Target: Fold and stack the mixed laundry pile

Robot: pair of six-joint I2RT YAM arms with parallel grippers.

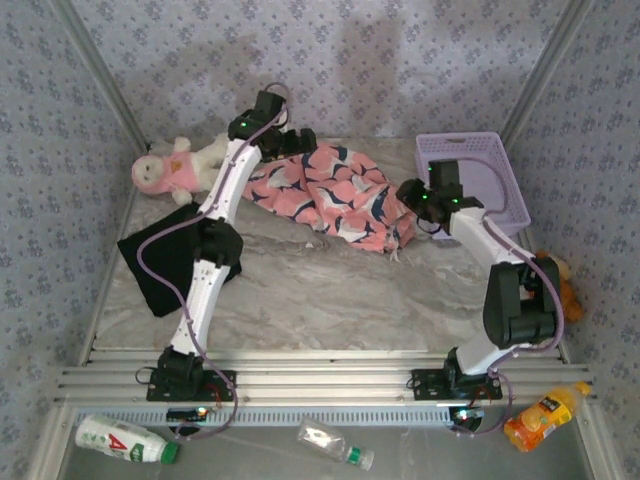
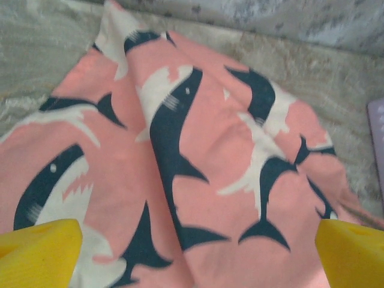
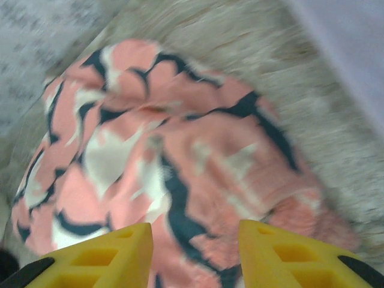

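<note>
The pink garment (image 1: pixel 330 190) with dark and white shapes lies crumpled across the back middle of the table. My left gripper (image 1: pixel 300 141) hovers over its far left end. In the left wrist view the gripper (image 2: pixel 195 264) is open wide, the pink garment (image 2: pixel 198 156) spread below with nothing between the yellow fingertips (image 2: pixel 39 252). My right gripper (image 1: pixel 410 193) is at the garment's right end. In its wrist view it (image 3: pixel 195 255) stands open just above the bunched pink garment (image 3: pixel 180 150). The black T-shirt (image 1: pixel 160 262) lies folded at the left, partly under the left arm.
A pink-and-white plush toy (image 1: pixel 170 168) lies at the back left. A lavender mesh basket (image 1: pixel 490 170) stands at the back right, close to the right arm. A brown toy (image 1: pixel 570 285) sits at the right edge. Three bottles (image 1: pixel 125 440) lie below the table's front rail.
</note>
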